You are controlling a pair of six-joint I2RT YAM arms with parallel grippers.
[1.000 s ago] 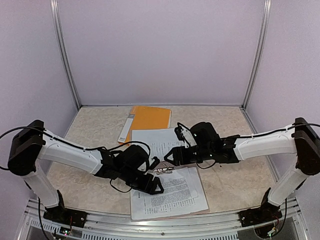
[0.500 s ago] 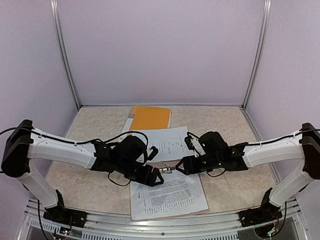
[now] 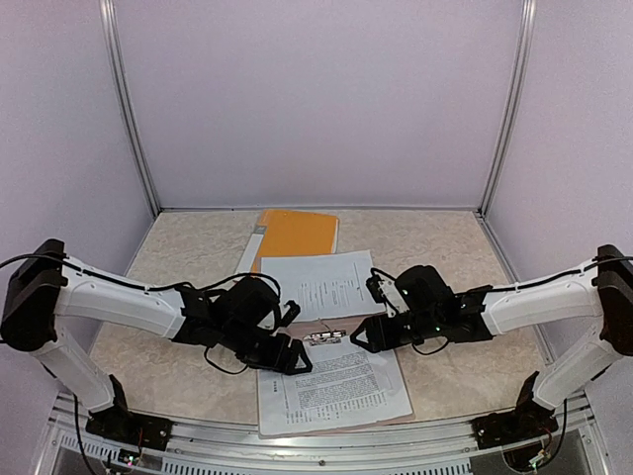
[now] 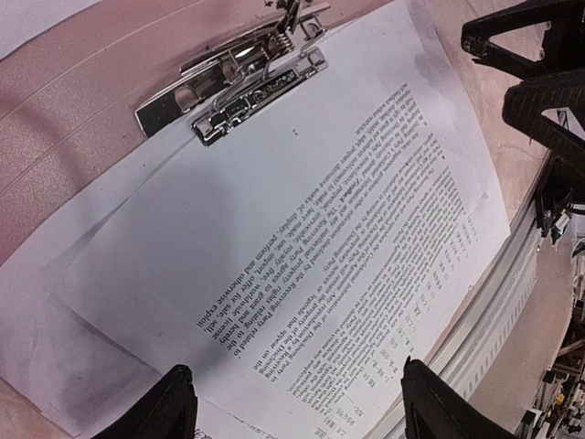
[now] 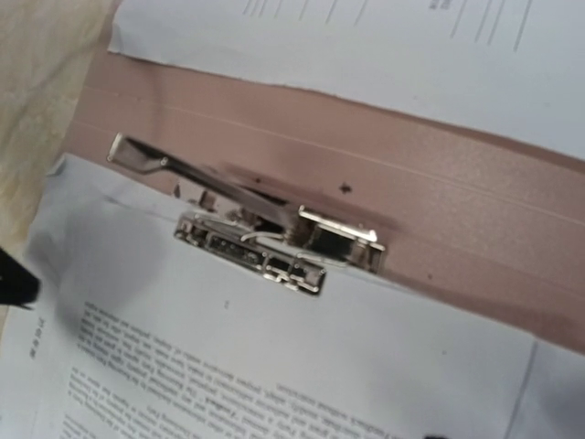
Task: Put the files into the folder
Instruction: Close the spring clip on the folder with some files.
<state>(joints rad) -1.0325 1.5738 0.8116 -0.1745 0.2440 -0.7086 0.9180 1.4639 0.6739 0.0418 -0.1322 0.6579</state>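
**Both grippers hover at the clip: filing half done**

The taupe folder (image 5: 439, 183) is seen lying open on the tabletop (image 3: 445, 247). One set of printed files (image 3: 336, 386) is laid on its near half. The top edge of that set is tucked beneath the bar of the metal clip (image 5: 274, 251). It is not yet clamped tight, as the lever still stands raised.

The left gripper (image 3: 300, 358) is held released just over the printed set. Its fingertips (image 4: 174, 407) are spread wide with nothing between them but the page below. The right gripper (image 3: 358, 339) is poised just beside the clip from the other side. Its jaws are likewise parted, and nothing is grasped.

A second loose sheet (image 3: 318, 285) is spotted on the far half of the folder, beyond the clip and not caught by it. An orange cover (image 3: 297, 233) is left further back, well apart from the action.

The step in hand is judged to be work at the clip, with one set seated and one sheet not yet filed. For the next move, the lever would probably have to be pressed down by one gripper. The loose sheet could then be drawn down and squared onto the set by the other. Care would be needed so that the seated pages are not dragged out of line.
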